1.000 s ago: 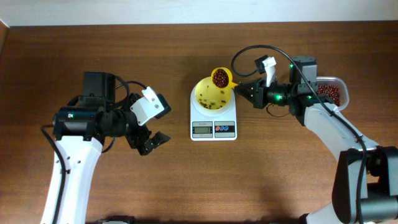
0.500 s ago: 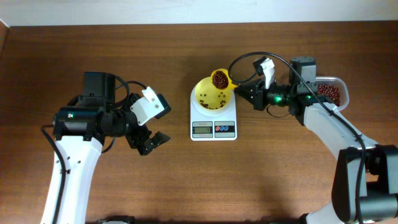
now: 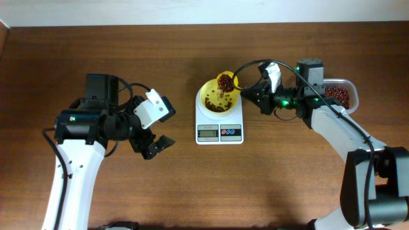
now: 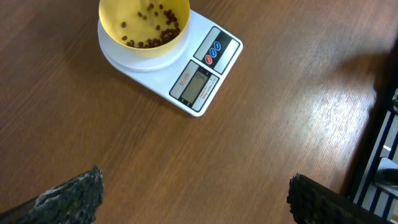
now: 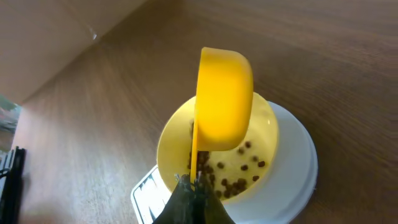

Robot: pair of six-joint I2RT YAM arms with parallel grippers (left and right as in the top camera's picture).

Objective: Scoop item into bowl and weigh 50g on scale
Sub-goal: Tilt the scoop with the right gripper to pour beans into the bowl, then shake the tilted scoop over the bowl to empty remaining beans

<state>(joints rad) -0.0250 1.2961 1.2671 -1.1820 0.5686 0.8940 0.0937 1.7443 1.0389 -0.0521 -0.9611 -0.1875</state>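
The right claw (image 3: 248, 92) is clamped on the handle of the yellow scoop (image 5: 224, 99) and holds it tipped steeply over the bowl (image 5: 268, 127), with its mouth turned down toward the bowl's middle. Beans (image 5: 239, 177) lie scattered across the bowl's floor, and in the overhead view a few seem to be in mid-fall below the scoop. The bowl sits on the scale (image 4: 217, 65), which stands mid-bench, nearer the far edge than the near one. The rest of the beans are in the clear container (image 3: 350, 83) toward the far right corner, behind the right arm. The left claw (image 4: 194, 186) hangs wide open and empty over bare bench (image 4: 280, 124), left of the scale and toward the near edge.

The step in hand looks like the pour. The thin layer in the bowl suggests the weight is well short of target, though the display (image 4: 196, 84) is too small to read.

To pour well, the wrist should roll slowly so the beans trickle out instead of dumping. The scoop's lip should stay over the bowl's middle so that none bounce over the rim. The scoop should stay clear of the bowl, since any touch would press on the scale and distort the reading. As the reading nears fifty grams, the scoop should tip back level, and the last beans can then go in a few at a time.
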